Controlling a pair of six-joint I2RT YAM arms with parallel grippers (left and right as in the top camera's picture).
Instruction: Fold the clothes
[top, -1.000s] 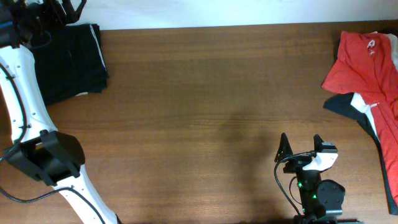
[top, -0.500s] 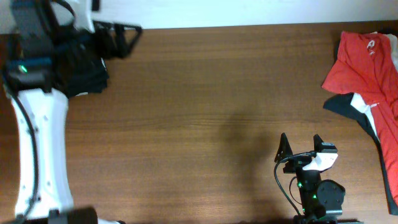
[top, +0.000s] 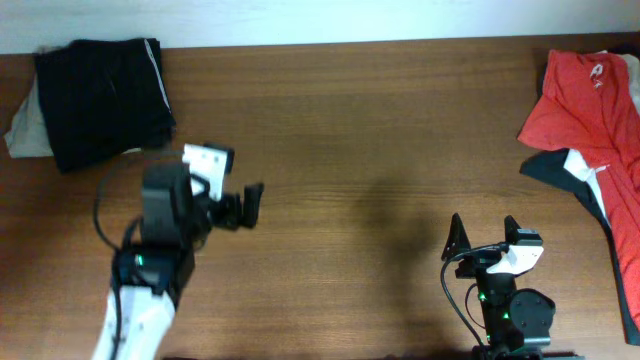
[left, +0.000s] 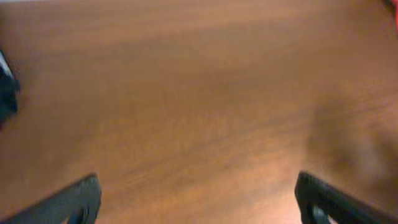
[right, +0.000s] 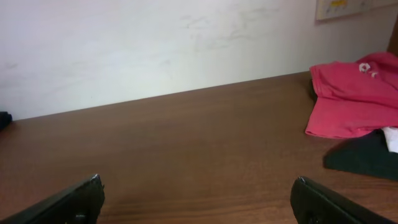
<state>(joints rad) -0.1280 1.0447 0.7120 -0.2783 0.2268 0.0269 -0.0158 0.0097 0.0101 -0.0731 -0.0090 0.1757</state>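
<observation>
**Black shorts lie folded at the table's far left corner; both jaws released**

The black shorts (top: 100, 100) lie as a folded bundle at the far left corner of the table (top: 350, 130), their thin white side stripe along the right edge; a khaki garment (top: 20, 128) shows from under their left side, touching them. A red top (top: 585, 95) with a white mark lies crumpled at the far right edge, draped over a dark garment (top: 560, 172) with white panels; the right wrist view shows the same red top (right: 354, 93) above that dark fabric (right: 364, 155).

The left gripper (top: 250, 205) hangs over bare wood, near the shorts yet apart from them, pointing towards the table's middle; in its own camera its fingers (left: 74, 199) stand wide apart with only wood grain between them. The right gripper (top: 484, 236) sits at the near edge, well apart from the red top, its jaws spread wide; its fingers (right: 81, 196) frame bare table.
</observation>
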